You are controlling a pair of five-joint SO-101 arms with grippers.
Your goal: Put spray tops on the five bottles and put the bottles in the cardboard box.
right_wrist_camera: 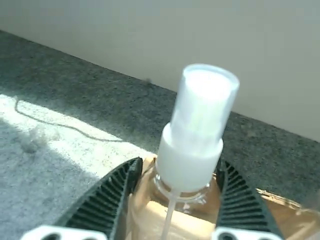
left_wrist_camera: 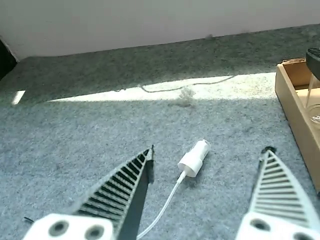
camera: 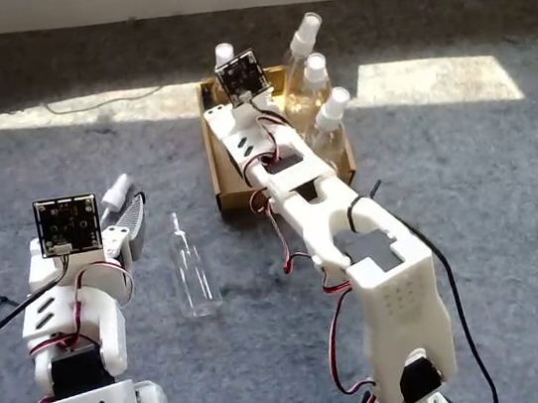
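On the grey carpet, the brown cardboard box holds the clear white-topped bottle, its neck clasped by the right gripper. The left gripper hangs wide open and empty over the loose white spray top, near the uncapped clear plastic bottle. It would do best to close on the collar, sparing the thin tube.

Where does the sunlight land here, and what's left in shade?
High view: a sun band lights the carpet both sides of the box, the lying bottle in shade. Left wrist view: the loose top lies shaded before that band. Right wrist view: sun hits the cap.
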